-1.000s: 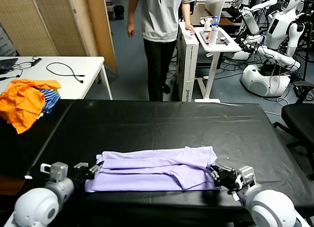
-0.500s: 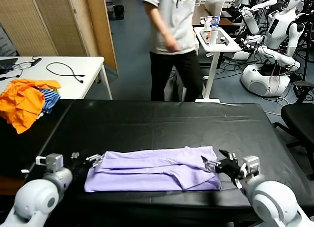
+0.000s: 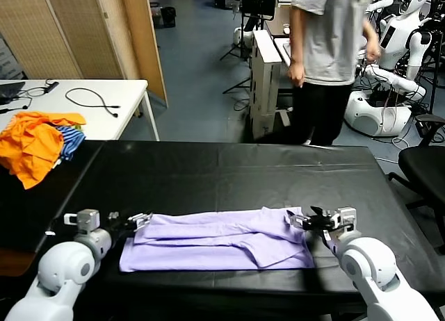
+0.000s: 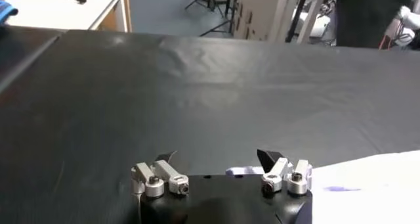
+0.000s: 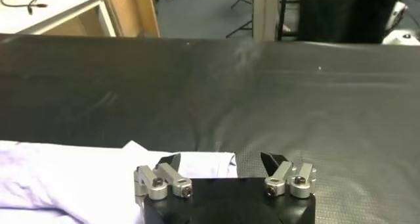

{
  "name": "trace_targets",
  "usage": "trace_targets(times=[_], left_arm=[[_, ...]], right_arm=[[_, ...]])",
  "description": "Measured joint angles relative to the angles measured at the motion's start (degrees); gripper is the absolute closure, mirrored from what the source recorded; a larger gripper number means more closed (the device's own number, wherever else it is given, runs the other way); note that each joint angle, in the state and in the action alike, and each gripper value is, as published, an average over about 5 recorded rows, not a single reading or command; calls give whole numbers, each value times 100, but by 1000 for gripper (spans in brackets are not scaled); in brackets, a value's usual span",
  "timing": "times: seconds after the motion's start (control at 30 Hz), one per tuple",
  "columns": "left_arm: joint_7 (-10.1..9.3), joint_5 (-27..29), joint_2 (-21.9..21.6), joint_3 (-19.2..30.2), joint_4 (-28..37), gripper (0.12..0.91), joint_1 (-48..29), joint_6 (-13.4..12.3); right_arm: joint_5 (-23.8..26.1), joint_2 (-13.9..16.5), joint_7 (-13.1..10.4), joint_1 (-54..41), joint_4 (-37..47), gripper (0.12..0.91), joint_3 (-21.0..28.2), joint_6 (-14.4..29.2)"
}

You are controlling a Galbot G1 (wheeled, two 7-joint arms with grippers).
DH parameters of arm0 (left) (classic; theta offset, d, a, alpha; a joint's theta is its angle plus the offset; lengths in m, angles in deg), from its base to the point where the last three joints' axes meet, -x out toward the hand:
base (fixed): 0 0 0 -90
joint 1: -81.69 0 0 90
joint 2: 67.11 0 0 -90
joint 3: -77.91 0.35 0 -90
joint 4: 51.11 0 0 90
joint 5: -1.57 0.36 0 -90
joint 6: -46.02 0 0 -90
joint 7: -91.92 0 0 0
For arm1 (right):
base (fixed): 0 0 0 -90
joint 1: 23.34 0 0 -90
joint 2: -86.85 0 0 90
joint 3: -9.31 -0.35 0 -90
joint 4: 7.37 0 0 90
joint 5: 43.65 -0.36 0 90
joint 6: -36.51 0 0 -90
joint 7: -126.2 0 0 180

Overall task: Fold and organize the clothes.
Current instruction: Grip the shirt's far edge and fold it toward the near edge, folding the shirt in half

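The T-shirt (image 3: 219, 239) lies folded into a long band along the near edge of the black counter (image 3: 229, 175). The left hand (image 3: 135, 220) sits spread at the shirt's left end, the right hand (image 3: 304, 220) spread at its right end, neither pinching cloth

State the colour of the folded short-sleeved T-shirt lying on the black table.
Pale lavender, plain on the side showing; the folded cotton T-shirt shows best in the head view.

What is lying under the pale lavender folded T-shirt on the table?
The pale lavender folded cotton T-shirt lies flat on the black table cover, which shows all around it. Whether anything else lies beneath the cloth cannot be seen; its underside is hidden.
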Motion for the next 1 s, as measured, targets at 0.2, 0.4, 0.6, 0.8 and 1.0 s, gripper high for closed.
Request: trace_targets(times=[0.2, 0.4, 0.6, 0.8, 1.0], left_arm=[[84, -63, 45, 42, -74, 310, 93, 0], [88, -84, 89, 122, -114, 423, 80, 0], [91, -40, 121, 142, -96, 755, 124, 0], [91, -16, 114, 137, -97, 880, 143, 0], [89, 106, 136, 152, -35, 882, 66, 0]], right_arm=[[7, -35, 3, -31, 83, 126, 34, 0], [40, -65, 19, -53, 141, 232, 81, 5], [66, -103, 50, -102, 186, 445, 124, 21], [178, -176, 24, -68, 128, 793, 90, 77], [357, -325, -90, 28, 33, 884, -65, 100]])
